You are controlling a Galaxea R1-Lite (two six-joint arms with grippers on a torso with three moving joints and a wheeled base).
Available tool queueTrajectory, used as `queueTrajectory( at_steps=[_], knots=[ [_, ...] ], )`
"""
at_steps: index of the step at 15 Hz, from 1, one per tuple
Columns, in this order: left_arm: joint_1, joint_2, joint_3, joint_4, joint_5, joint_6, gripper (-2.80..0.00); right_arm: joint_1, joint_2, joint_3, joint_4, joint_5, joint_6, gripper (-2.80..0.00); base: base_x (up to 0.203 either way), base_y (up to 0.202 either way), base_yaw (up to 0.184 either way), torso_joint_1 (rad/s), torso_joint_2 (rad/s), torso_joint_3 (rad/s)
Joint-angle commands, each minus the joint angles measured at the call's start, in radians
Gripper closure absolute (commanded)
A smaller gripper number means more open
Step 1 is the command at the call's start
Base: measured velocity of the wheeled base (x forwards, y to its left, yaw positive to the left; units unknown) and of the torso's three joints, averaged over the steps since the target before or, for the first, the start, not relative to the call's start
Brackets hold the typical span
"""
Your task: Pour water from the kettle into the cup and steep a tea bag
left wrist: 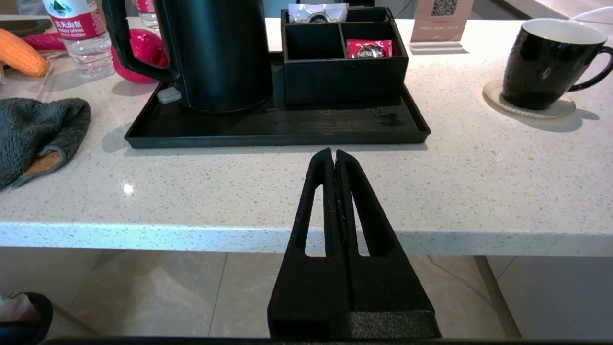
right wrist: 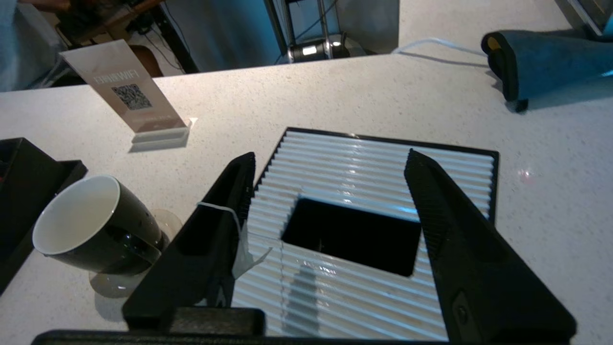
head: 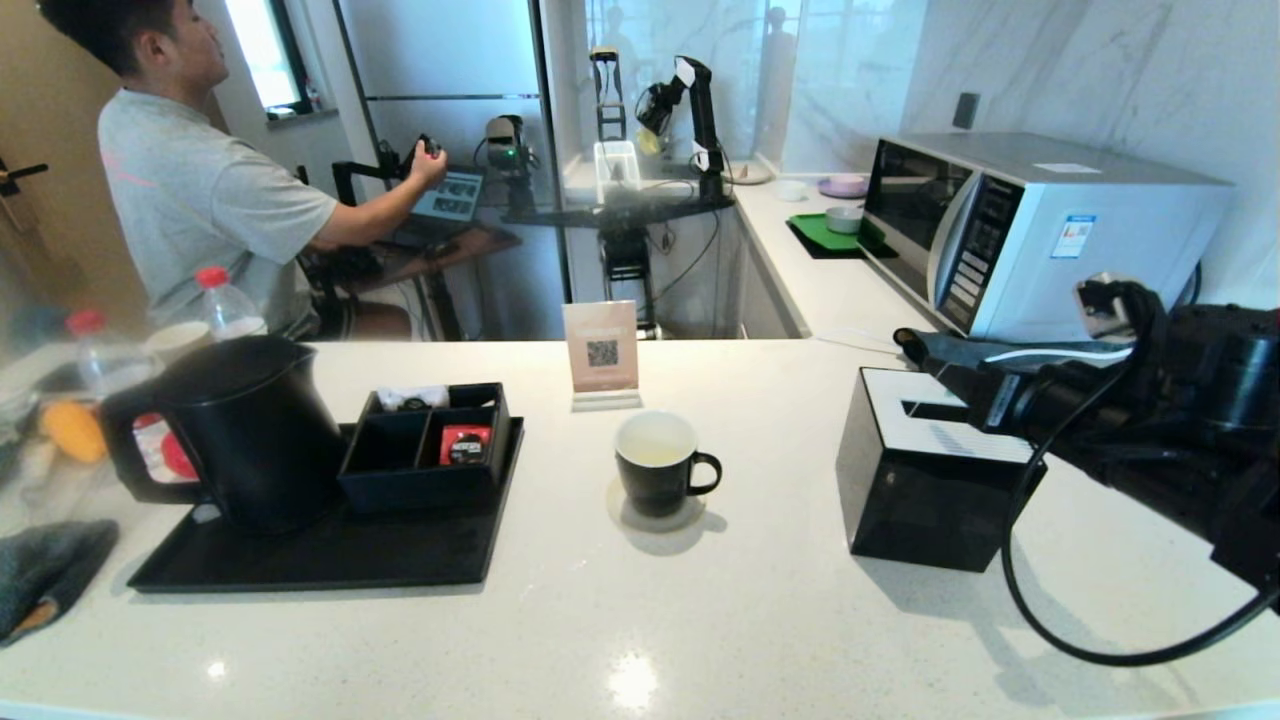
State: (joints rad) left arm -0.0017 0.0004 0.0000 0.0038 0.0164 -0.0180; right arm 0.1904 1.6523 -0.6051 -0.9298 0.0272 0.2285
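Observation:
The black kettle (head: 250, 430) (left wrist: 215, 52) stands on a black tray (head: 330, 560) at the left. On a coaster at mid-counter sits the black cup (head: 655, 465) (left wrist: 546, 62) (right wrist: 96, 230); its white inside shows no tea bag, and I cannot make out water. My right gripper (head: 945, 385) (right wrist: 329, 158) hovers open over the black tissue box (head: 930, 480) (right wrist: 383, 191). A thin pale string with a paper tag (right wrist: 242, 254) clings to one finger. A small grey shape (right wrist: 299, 292), perhaps the tea bag, shows against the box's ribbed top. The left gripper (left wrist: 334, 152) is shut and empty at the counter's front edge.
A black organiser box (head: 425, 445) with a red sachet (left wrist: 368, 48) shares the tray. A QR sign (head: 602, 355) stands behind the cup. A microwave (head: 1030, 230) is at the back right, a grey cloth (left wrist: 38, 129) and bottles at the left. A person sits beyond the counter.

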Motion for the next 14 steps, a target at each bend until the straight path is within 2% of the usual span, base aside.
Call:
queueTrajectory(
  at_steps=[1, 4, 7, 10, 13, 14],
  knots=[
    [0.000, 0.000, 0.000, 0.001, 0.000, 0.000, 0.00, -0.016, -0.077, 0.000, 0.088, 0.000, 0.000, -2.80, 0.000, 0.000, 0.000, 0.000, 0.00, 0.000],
    [0.000, 0.000, 0.000, 0.001, 0.000, 0.000, 0.00, -0.055, -0.124, 0.001, 0.149, -0.001, -0.008, -2.80, 0.000, 0.000, 0.000, 0.000, 0.00, 0.000],
    [0.000, 0.000, 0.000, 0.001, 0.000, 0.000, 0.00, -0.122, -0.126, 0.012, 0.146, 0.000, -0.122, -2.80, 0.000, 0.000, 0.000, 0.000, 0.00, 0.000],
    [0.000, 0.000, 0.000, 0.012, 0.000, 0.000, 0.00, -0.151, -0.127, 0.021, 0.149, -0.001, -0.161, -2.80, 0.000, 0.000, 0.000, 0.000, 0.00, 0.000],
    [0.000, 0.000, 0.000, 0.001, 0.000, 0.000, 0.00, -0.199, -0.120, 0.052, 0.142, -0.001, -0.263, -2.80, 0.000, 0.000, 0.000, 0.000, 0.00, 0.000],
    [0.000, 0.000, 0.000, 0.001, 0.000, 0.000, 0.00, -0.205, -0.119, 0.056, 0.144, -0.001, -0.270, -2.80, 0.000, 0.000, 0.000, 0.000, 0.00, 0.000]
  ],
)
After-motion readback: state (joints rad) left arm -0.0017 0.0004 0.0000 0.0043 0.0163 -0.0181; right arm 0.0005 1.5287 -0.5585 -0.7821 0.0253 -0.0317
